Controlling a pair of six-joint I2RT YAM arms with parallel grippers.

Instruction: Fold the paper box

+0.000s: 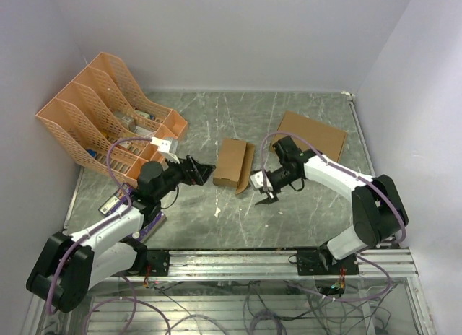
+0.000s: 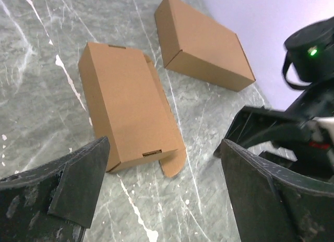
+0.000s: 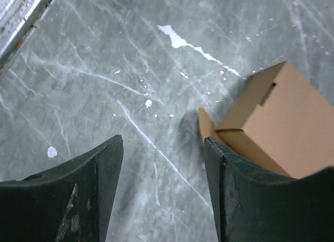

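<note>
The paper box [image 1: 232, 162] is a small narrow brown cardboard box lying near the table's middle, with one rounded flap [image 2: 175, 161] sticking out at its near right corner. In the left wrist view the box [image 2: 125, 101] lies ahead of my open, empty left gripper [image 2: 164, 195]. In the top view my left gripper [image 1: 204, 172] is just left of the box, apart from it. My right gripper [image 1: 261, 189] is open and empty just right of the box's near end. In the right wrist view [image 3: 162, 184] its right finger [image 3: 245, 200] is close beside the box [image 3: 282, 122].
A larger, wider brown cardboard box [image 1: 312, 135] lies at the back right, also in the left wrist view [image 2: 201, 41]. Orange file racks [image 1: 108, 111] stand at the back left. Walls close in the table; a metal rail [image 1: 289, 259] runs along the near edge.
</note>
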